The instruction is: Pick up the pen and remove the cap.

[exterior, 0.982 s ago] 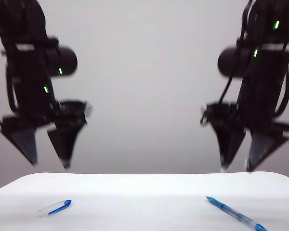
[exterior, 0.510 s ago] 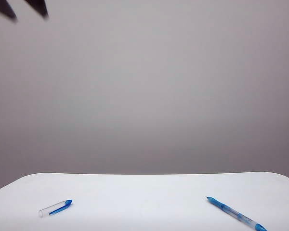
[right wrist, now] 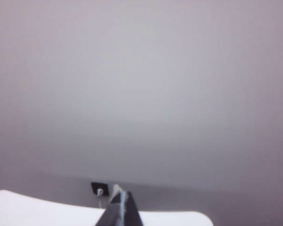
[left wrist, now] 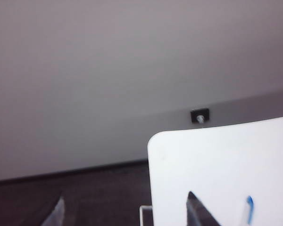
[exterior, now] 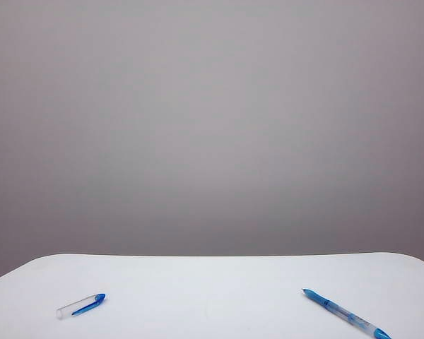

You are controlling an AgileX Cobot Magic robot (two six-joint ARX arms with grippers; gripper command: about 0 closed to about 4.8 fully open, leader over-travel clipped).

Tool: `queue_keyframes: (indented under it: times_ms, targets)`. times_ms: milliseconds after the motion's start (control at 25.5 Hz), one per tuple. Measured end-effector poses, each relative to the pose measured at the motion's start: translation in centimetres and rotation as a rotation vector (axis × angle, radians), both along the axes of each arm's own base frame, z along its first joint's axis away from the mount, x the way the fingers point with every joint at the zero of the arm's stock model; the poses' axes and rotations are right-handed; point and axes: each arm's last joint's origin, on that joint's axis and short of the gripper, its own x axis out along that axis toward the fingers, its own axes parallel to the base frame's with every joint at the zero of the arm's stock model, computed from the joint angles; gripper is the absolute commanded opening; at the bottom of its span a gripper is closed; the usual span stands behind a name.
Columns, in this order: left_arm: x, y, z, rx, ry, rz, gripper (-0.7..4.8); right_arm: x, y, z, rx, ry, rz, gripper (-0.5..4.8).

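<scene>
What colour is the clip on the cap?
Blue, on the clear cap; the exterior view shows it best.

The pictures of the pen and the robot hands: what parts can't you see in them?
- Pen: exterior view, its far end is cut off by the bottom edge.
- Cap: whole in the exterior view; in the left wrist view only a blue sliver shows at the edge.
- Left hand: left wrist view, only two spread fingertips show.
- Right hand: right wrist view, only its shut tips show.
- Both arms: outside the exterior view.
</scene>
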Motion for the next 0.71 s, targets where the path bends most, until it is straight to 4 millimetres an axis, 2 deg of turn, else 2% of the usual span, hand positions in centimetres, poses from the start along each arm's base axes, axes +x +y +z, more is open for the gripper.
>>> queue_keyframes:
  times_ms: [39, 79, 157, 196, 314, 353, 510, 589, 707]
  targets:
    - [-1.3, 0.3, -1.2, -0.016, -0.077, 0.014, 3.28, 0.0, -0.1, -1.6, 0.005, -0.001, -0.009, -0.01]
    - [-2.0, 0.4, -1.9, -0.037, -0.119, 0.016, 3.03, 0.1, -0.1, -2.6, 0.012, 0.006, -0.014, -0.01]
    - [-2.8, 0.4, -3.2, -0.073, -0.188, 0.002, 2.37, 0.4, -0.1, -4.4, 0.043, -0.009, -0.015, -0.01]
    - [-3.0, 0.4, -3.9, -0.089, -0.217, -0.003, 1.81, 0.6, -0.1, -5.3, 0.06, -0.016, -0.012, -0.01]
    - [-3.7, 0.4, -7.4, -0.174, -0.331, 0.003, 1.68, 1.8, 0.0, -9.9, 0.14, -0.072, -0.003, -0.01]
    - [-3.2, 0.4, -7.9, -0.195, -0.319, 0.006, 1.68, 2.0, 0.0, -11.1, 0.163, -0.075, -0.002, -0.01]
    - [-2.5, 0.5, -8.3, -0.343, -0.31, 0.042, 1.5, 2.1, -0.1, -14.8, 0.239, -0.096, -0.016, -0.01]
    - [-2.6, 0.5, -7.8, -0.412, -0.348, 0.062, 1.5, 1.9, -0.2, -15.5, 0.264, -0.116, -0.043, -0.01]
    - [-2.4, 0.5, -8.2, -0.4, -0.347, 0.057, 1.5, 1.4, -0.3, -16.6, 0.277, -0.161, -0.057, -0.01]
